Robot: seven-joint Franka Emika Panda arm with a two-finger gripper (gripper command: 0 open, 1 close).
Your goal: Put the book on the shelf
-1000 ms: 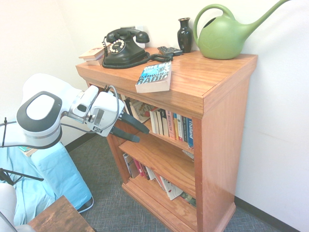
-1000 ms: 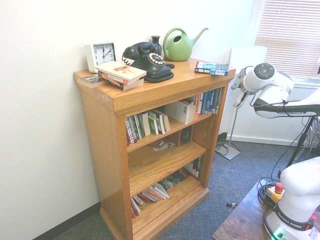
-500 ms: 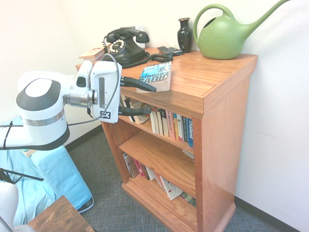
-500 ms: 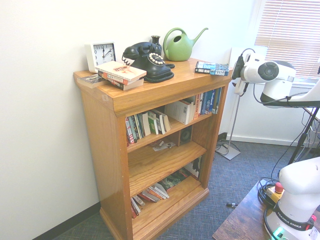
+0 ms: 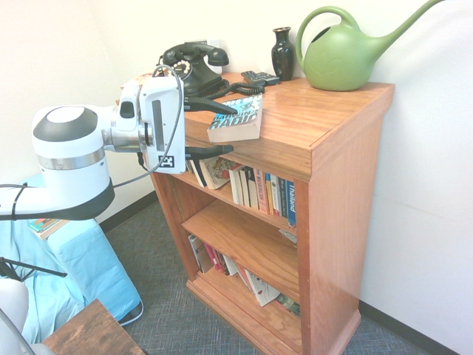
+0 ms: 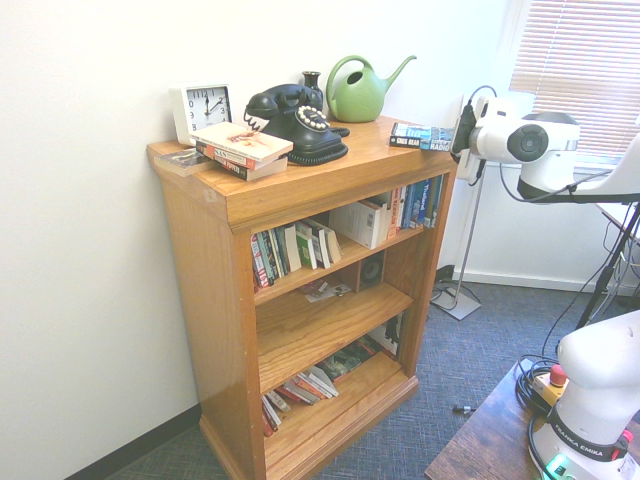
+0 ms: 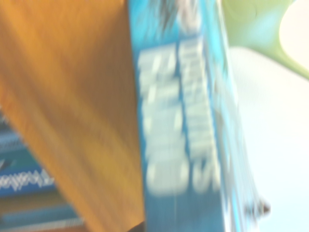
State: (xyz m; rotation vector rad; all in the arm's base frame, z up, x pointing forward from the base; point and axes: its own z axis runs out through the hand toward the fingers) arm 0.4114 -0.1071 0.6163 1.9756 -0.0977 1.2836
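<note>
Book: the book (image 5: 236,117) lies flat on the top board of the shelf (image 5: 325,111), close to the front edge. Its cover is blue and black with big white letters. In the second exterior view the book (image 6: 422,136) sits at the end of the top board nearest the arm. In the wrist view the book (image 7: 183,135) is a blurry blue shape with white letters.

Jaws: the gripper (image 5: 209,127) points almost level at the front edge of the top board. The jaws are wide apart and hold nothing. One black finger (image 5: 211,106) is up beside the book. The other finger (image 5: 209,151) is lower, in front of the edge of the top board. I cannot tell if a finger touches the book.

Shelf: it is orange-brown wood with a thick top board. Rows of books (image 5: 262,194) stand on the upper inner board. More books (image 5: 222,260) lean at the bottom.

On top: a black telephone (image 5: 188,68), a green watering can (image 5: 344,52), a dark vase (image 5: 283,52) and a white clock (image 6: 201,108) sit on the top board. A small stack of books (image 6: 243,149) lies near the clock.

Floor: grey carpet (image 5: 170,310).

Desk: a corner of a dark brown desk (image 5: 92,333) shows low down.
</note>
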